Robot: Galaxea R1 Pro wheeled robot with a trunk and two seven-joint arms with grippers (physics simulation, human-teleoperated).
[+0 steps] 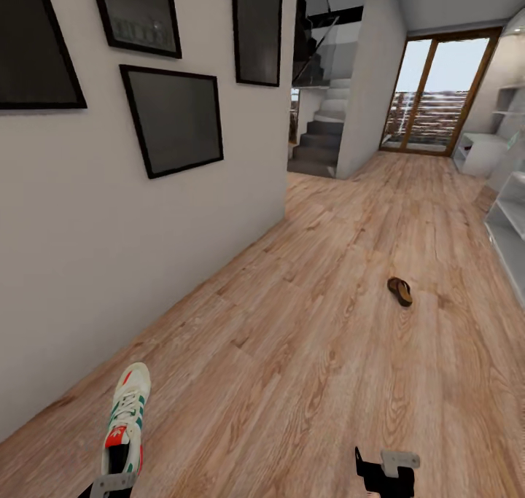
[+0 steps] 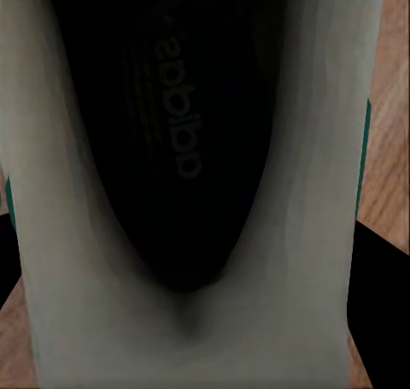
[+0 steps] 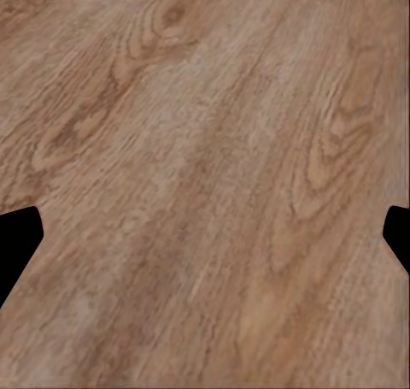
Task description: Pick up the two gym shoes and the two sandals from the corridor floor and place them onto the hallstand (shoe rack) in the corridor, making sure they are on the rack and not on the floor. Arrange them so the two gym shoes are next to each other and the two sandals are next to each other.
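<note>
From the head camera my left claw [image 1: 113, 483] grips the heel of a white lace-up gym shoe with green stripes [image 1: 127, 414] while a brown leather sandal [image 1: 399, 291] lies on the wood-plank corridor floor [image 1: 306, 352] near the white shelved hallstand [image 1: 510, 235]; the left wrist camera looks into the shoe's dark insole [image 2: 171, 132], a heel-only hold that I judge could slip in transit; in the right wrist camera my right claw [image 3: 205, 235] is spread wide over bare planks.

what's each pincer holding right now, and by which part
The left pincer holds a gym shoe by its heel end, toe pointing away. The right pincer is open over bare corridor floor, holding nothing.
</note>
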